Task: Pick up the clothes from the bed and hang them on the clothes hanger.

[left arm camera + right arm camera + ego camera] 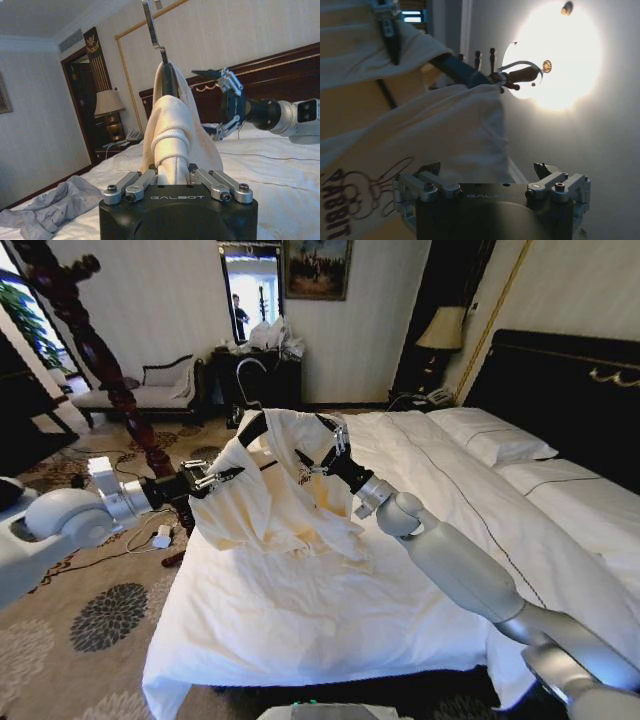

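Left gripper (212, 478) clenched on clothes (275, 495), centre frame; right gripper (335, 455) released beside clothes hanger (255, 425); risk: unsupported shoulder slipping off, garment dropping to bed (300, 620).

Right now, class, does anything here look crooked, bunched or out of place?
Yes. The cream shirt sits bunched and lopsided on the black hanger, held above the bed. The left gripper is shut on a fold of it; the right gripper is open beside it. A grey garment lies crumpled on the bed.
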